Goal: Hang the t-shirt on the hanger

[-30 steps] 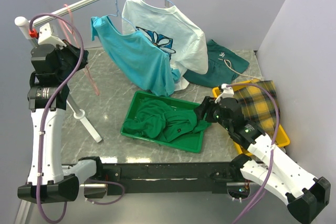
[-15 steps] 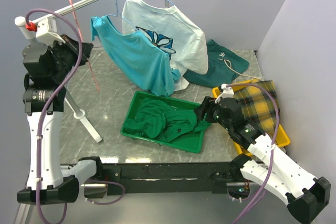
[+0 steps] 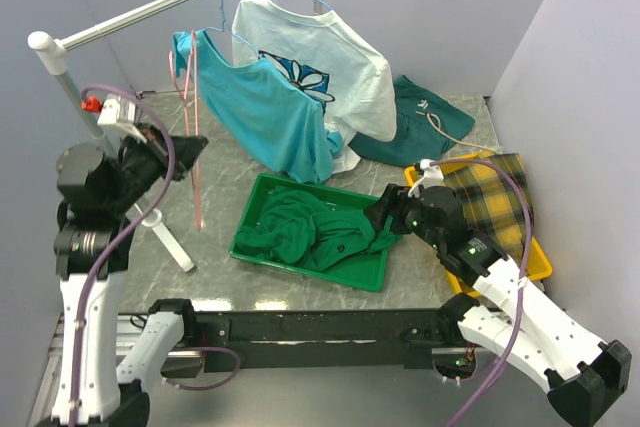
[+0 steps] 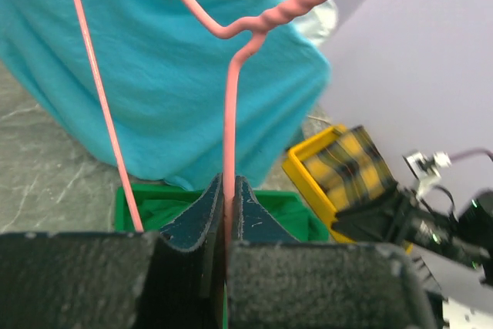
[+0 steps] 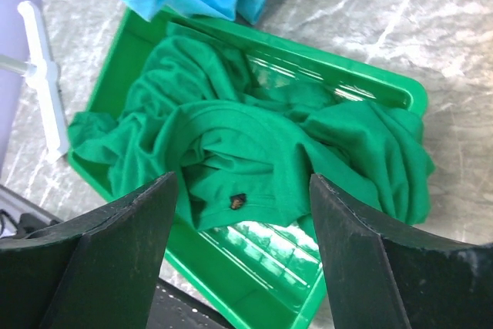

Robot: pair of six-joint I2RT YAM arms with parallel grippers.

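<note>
Marble table (image 3: 220,147) bears a tray (image 3: 365,272) with the t-shirt (image 3: 310,232) below the spread right tool (image 5: 243,190); left tool (image 4: 227,190) clamps the hanger (image 4: 229,113).

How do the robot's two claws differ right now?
The left claw is shut, pinching the pink hanger by its wire; the right claw is open and holds nothing. The left claw faces the hanging turquoise shirt, while the right claw looks down on the green t-shirt, which lies crumpled in the green tray. Both have two dark fingers.
</note>
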